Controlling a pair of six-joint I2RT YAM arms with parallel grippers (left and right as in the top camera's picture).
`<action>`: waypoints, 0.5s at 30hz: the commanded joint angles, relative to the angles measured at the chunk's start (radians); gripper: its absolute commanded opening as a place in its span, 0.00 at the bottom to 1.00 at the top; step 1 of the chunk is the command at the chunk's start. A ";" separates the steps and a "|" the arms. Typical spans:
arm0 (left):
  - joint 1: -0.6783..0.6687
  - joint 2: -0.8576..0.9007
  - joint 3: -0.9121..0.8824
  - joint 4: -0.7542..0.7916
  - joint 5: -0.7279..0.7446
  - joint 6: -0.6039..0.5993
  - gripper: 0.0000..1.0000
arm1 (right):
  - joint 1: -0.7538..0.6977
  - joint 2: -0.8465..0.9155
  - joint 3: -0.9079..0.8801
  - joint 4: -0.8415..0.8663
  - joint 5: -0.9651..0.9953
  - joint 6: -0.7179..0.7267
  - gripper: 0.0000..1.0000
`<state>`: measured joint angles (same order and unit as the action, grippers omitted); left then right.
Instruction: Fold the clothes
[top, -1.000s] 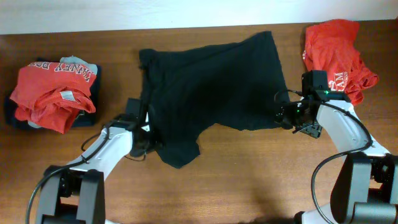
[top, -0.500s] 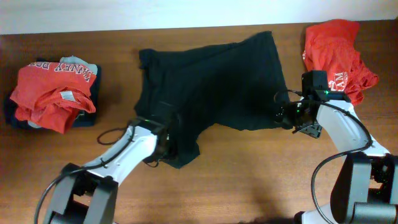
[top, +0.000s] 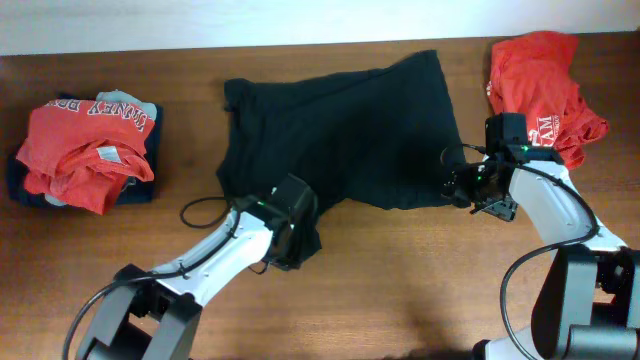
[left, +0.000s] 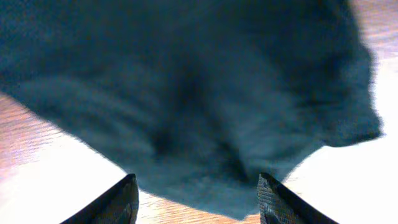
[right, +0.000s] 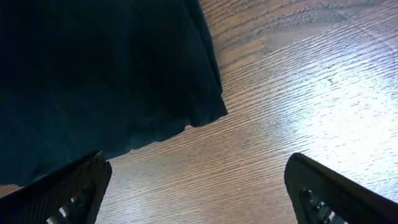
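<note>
- The black tee (top: 340, 130) lies spread but rumpled in the middle of the counter (top: 400, 290). Its lower-left flap is bunched into a tongue at the near edge.
- The left claw (left: 196, 186) has its fingers apart w/ nothing between them. That flap is right in front of it (wrist view is blurred, so I can't tell if it touches the cloth).
- The right claw (right: 199, 165) is spread wide and empty over bare wood, just beside the tee's lower-right hem corner.
- Step in hand, as I read it: get a hold on both near edges for the 1st fold.
- To do it well, slide the left fingers low along the wood so one goes under the flap, then pinch the edge, not the bunched middle.
- Bring the right one onto the hem corner itself. Cotton this soft will drag and wrinkle if you take only the top layer.
- Lift both sides evenly, otherwise the fold will prob. skew.
- Count, black: 1.
- Count, red: 2. One loose red tee (top: 535, 80) is at the far right, and one lettered red tee (top: 80, 150) tops the left pile.
- Count, under that: 1 grey tee (top: 125, 100) and 1 navy tee (top: 20, 180), so approx 5 garments.
</note>
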<state>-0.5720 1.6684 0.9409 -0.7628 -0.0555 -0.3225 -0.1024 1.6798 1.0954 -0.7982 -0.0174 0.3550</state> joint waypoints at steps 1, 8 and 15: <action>-0.029 0.009 0.011 0.008 0.029 0.069 0.61 | -0.003 0.011 -0.006 0.003 -0.001 -0.010 0.93; -0.035 0.058 0.005 0.032 0.027 0.093 0.61 | -0.004 0.011 -0.006 0.003 -0.001 -0.011 0.93; -0.036 0.105 0.005 0.028 0.063 0.116 0.46 | -0.003 0.011 -0.006 0.003 0.002 -0.010 0.93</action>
<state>-0.6041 1.7397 0.9504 -0.7330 -0.0181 -0.2272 -0.1024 1.6798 1.0954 -0.7982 -0.0174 0.3542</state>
